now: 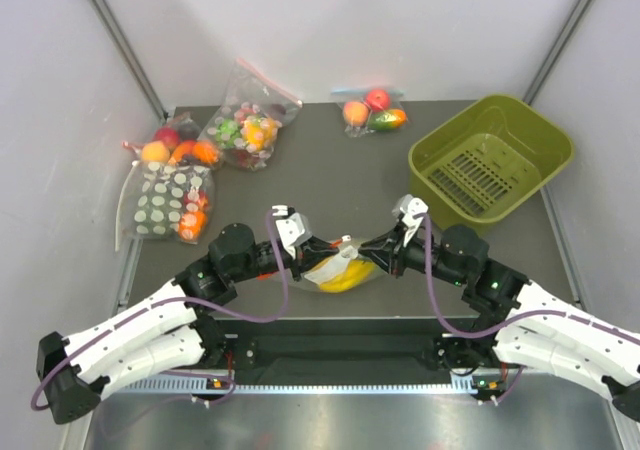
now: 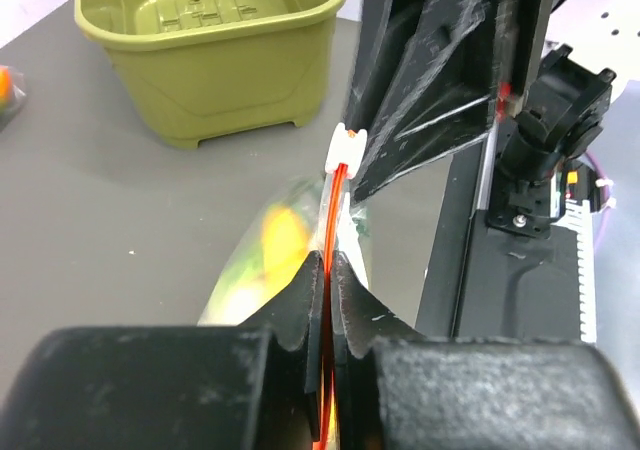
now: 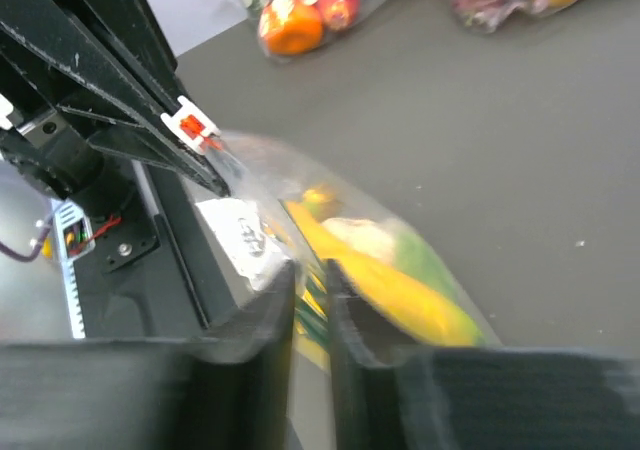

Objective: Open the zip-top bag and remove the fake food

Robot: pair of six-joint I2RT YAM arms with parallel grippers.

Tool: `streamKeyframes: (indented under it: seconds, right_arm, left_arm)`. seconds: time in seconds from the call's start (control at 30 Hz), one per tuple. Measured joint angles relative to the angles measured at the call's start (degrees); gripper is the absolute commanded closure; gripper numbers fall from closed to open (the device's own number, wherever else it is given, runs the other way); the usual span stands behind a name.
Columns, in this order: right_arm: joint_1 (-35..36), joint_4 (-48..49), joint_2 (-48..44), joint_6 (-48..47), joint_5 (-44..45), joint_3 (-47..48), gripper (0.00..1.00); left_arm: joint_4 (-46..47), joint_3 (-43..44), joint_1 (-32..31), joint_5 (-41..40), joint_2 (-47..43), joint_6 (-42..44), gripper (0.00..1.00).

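Landmark: the olive-green basket (image 1: 545, 142) stands on the dark table (image 1: 330, 180), on the right side in the top view.

Zip-top bag: the zip-top bag (image 1: 338, 268) is held by the left gripper. It is left of the basket, nearer the arm bases than the basket is, and well apart from it. It cannot be told whether its underside touches the table.

Zip strip: the red-orange zip strip (image 2: 337, 200) runs along the bag's upper edge, drawn straight from the left gripper to the white slider.

Slider: a white slider (image 2: 347, 148) sits on the strip. Each wrist view shows it against the tip of the other arm's gripper, so it cannot be told which gripper it is closer to.

Fake food: the yellow bananas (image 3: 400, 292) and the pale green-and-white lettuce head (image 3: 372, 238) lie together inside the bag, and neither is out of it.

Left gripper: the left gripper (image 1: 303, 253) is at the end of the bag farther from the basket. Its fingers (image 2: 300, 310) are pressed together with the zip strip pinched between them.

Right gripper: the right gripper (image 1: 384, 250) is at the end of the bag nearer the basket. Its jaws are narrow and slightly open, not clamped on the bag.

Other bags:
- The small fruit bag (image 1: 372, 112) lies just left of the basket, toward the far edge.
- The multicolour-piece bag (image 1: 245, 125) is farther left of the basket.
- The second fruit bag (image 1: 175, 148) lies farther left of the basket than the multicolour-piece bag.
- The white-dotted bag (image 1: 165, 205) is the farthest from the basket, on the left side.
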Motion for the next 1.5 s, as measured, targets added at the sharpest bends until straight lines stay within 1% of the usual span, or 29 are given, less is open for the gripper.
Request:
streamKeyframes:
  seconds: [0.03, 0.07, 0.17, 0.2, 0.27, 0.3, 0.4, 0.53, 0.63, 0.83, 0.93, 0.97, 1.07, 1.13, 1.17, 1.23, 1.33, 1.37, 1.4, 1.43, 1.5]
  right_arm:
    - [-0.15, -0.17, -0.72, 0.17, 0.28, 0.00, 0.73]
    - [-0.37, -0.46, -1.44, 0.13, 0.66, -0.02, 0.65]
    - [-0.66, -1.38, -3.32, -0.22, 0.90, -0.52, 0.51]
    - [-0.70, -1.53, -4.22, -0.50, 0.59, -1.03, 0.42]
    - [-0.72, -1.68, -6.05, -1.05, -0.39, -1.92, 0.35]
    - [-0.74, -1.81, -7.21, -1.53, -1.57, -2.40, 0.29]
    - [-0.74, -1.57, -9.49, -2.80, -4.61, -3.02, 0.26]
    - [-0.74, 0.09, -10.45, -4.26, -7.65, -3.02, 0.25]
    - [-0.74, 1.66, -9.33, -5.62, -8.79, -3.02, 0.26]
    - [-0.74, 4.26, -2.86, -7.65, -9.86, -3.02, 0.29]
    - [-0.74, 4.59, -1.29, -8.11, -10.29, -3.02, 0.35]
    - [-0.74, 4.94, -1.25, -8.20, -10.47, -3.02, 0.42]
    - [-0.74, 7.21, -1.27, -8.41, -11.10, -3.02, 0.51]
    - [-0.74, 8.70, -1.29, -8.55, -11.56, -3.15, 0.54]
    - [-0.74, 9.66, -1.38, -8.57, -11.85, -3.48, 0.60]
    - [-0.74, 10.45, -1.36, -8.63, -12.28, -3.85, 0.67]
    - [-0.74, 10.93, -1.05, -8.61, -13.60, -3.87, 0.82]
    - [-0.74, 11.08, -0.92, -8.63, -14.10, -3.87, 0.92]
    - [-0.74, 11.32, -0.85, -8.79, -14.60, -3.93, 0.96]
    - [-0.72, 11.76, -0.81, -8.57, -15.13, -4.11, 1.00]
    - [-0.72, 11.85, -0.81, -8.61, -15.65, -4.15, 1.00]
  left_arm:
    - [0.31, -0.02, 0.00, 0.20, -0.11, -0.28, 0.98]
    - [0.46, -0.02, 0.02, 0.42, 0.13, -0.61, 0.98]
    - [0.98, 0.00, 0.00, 1.11, 1.42, -1.36, 0.98]
    - [1.05, 0.00, 0.00, 1.36, 1.79, -1.55, 0.98]
    - [1.16, 0.00, 0.00, 1.81, 2.03, -1.75, 0.98]
    - [1.27, 0.00, 0.00, 2.16, 2.03, -1.81, 0.99]
    - [1.29, 0.00, 0.00, 2.95, 2.03, -1.97, 0.99]
    - [1.31, 0.00, 0.00, 4.87, 2.03, -2.27, 0.99]
    - [1.31, 0.00, 0.00, 7.02, 2.03, -2.62, 1.00]
    - [1.27, 0.00, 0.02, 9.79, 2.03, -2.80, 1.00]
    - [1.22, 0.00, 0.02, 10.67, 2.03, -2.80, 1.00]
    - [1.20, 0.00, 0.02, 10.91, 2.03, -2.80, 1.00]
    - [1.14, 0.00, 0.02, 11.45, 2.03, -2.80, 1.00]
    - [1.05, 0.00, 0.02, 11.65, 2.03, -2.80, 1.00]
    - [0.98, 0.00, 0.00, 11.69, 2.03, -2.80, 1.00]
    - [0.85, 0.00, 0.00, 11.78, 2.03, -2.80, 1.00]
    - [0.85, 0.00, 0.02, 11.91, 2.03, -2.82, 1.00]
    - [0.83, 0.00, 0.02, 12.00, 2.05, -2.80, 1.00]
    - [0.85, 0.00, 0.02, 12.07, 2.05, -2.80, 0.98]
    - [0.87, 0.00, 0.02, 12.09, 2.16, -2.80, 0.91]
    - [0.92, 0.00, 0.02, 12.07, 2.51, -2.71, 0.76]
